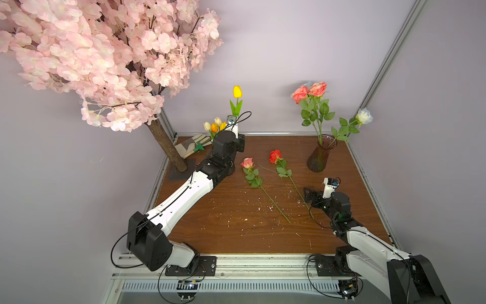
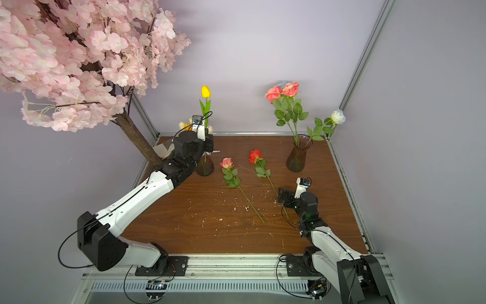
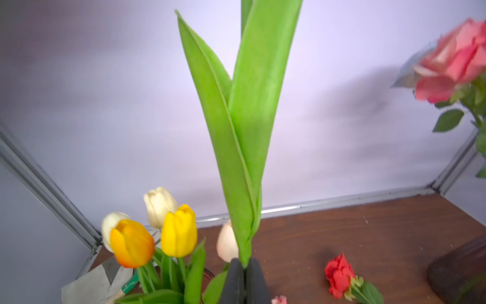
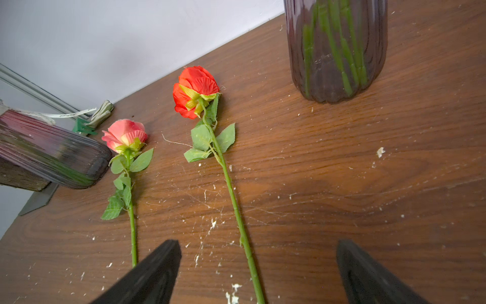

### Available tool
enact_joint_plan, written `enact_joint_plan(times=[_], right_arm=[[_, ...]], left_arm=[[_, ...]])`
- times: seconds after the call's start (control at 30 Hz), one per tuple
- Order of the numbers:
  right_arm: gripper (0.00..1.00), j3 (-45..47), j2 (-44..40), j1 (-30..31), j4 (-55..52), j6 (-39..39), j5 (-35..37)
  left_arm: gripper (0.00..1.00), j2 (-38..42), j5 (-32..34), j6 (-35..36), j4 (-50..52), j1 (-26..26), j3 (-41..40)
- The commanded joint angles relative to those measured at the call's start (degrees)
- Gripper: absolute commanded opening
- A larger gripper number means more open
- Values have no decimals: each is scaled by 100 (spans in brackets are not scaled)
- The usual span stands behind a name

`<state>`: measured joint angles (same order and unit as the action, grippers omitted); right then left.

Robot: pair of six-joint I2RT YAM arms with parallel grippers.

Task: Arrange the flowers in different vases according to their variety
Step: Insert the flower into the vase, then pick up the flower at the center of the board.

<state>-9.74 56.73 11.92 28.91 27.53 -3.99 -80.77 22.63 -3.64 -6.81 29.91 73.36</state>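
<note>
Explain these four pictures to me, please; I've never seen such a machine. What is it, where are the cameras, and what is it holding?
Two robot arms with pincer grippers stand at a wooden table. Two pictures look down from overhead; the other two come from a camera on each wrist. The left gripper is shut on a yellow tulip, held upright at the tulip vase. The right gripper is open and empty, near the red rose, which lies on the table beside a pink rose. A second vase holds roses.
</note>
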Motion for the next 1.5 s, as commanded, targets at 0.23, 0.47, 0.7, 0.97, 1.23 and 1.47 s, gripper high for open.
enact_joint_plan(times=[0.23, 0.47, 0.7, 0.97, 1.23, 1.47], right_arm=[[100, -193, 75, 32, 150, 42, -83], [100, -195, 101, 29, 150, 25, -66], [100, -195, 104, 29, 155, 33, -84], [100, -204, 101, 29, 168, 17, -152], [100, -341, 67, 46, -30, -128, -324], [100, -460, 66, 56, -217, -169, -468]], left_arm=[[1, 31, -571, 179, -1863, -985, -619], [1, -225, -846, 284, -2879, -1084, -1032], [1, -343, -1011, 299, -3447, -1110, -1443], [39, -44, -1090, -6, -3105, -1137, -1696], [86, 1175, -1503, -955, -1525, -1102, -1716], [100, 2235, -1838, -1770, -673, -857, -2340]])
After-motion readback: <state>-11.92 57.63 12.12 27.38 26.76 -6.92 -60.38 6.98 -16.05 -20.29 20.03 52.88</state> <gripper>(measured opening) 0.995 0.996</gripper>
